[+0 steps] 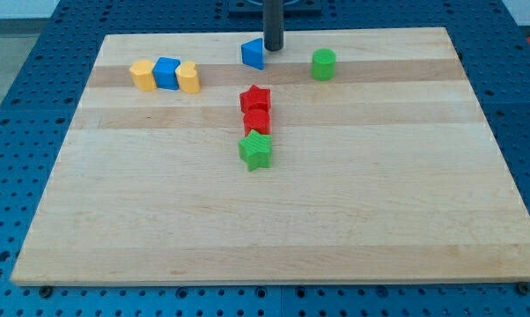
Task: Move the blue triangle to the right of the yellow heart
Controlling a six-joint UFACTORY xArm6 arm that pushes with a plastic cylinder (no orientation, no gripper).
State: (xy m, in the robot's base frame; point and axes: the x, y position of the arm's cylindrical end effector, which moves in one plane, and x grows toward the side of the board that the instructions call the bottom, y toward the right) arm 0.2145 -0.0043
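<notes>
Nearest the view's bottom among the blocks is the green star (256, 151), lying a little left of the middle of the wooden board (274, 229). Just above it, touching or nearly so, sits a red block (257, 121) whose shape I cannot make out, and directly above that the red star (255, 99); the three form a short column running toward the view's top.

Up near the board's top edge, the blue triangle (253, 54) lies just left of centre. My tip (273, 48) stands right beside it on the view's right, touching it or very close; the rod rises straight out of the view's top. I have no jaws, only this rod, so nothing spreads, presses together or pinches.

Further to the view's right, apart from the tip, the green cylinder (323, 64) stands on its own at about the same height as the triangle.

At the view's upper left three blocks sit in a tight row, side by side and touching: a yellow block (142, 75) on the left, a blue cube (166, 72) in the middle, and the yellow heart (187, 77) on the right. The blue triangle lies to the right of this heart but well apart from it and slightly nearer the top edge, with bare wood between them.
</notes>
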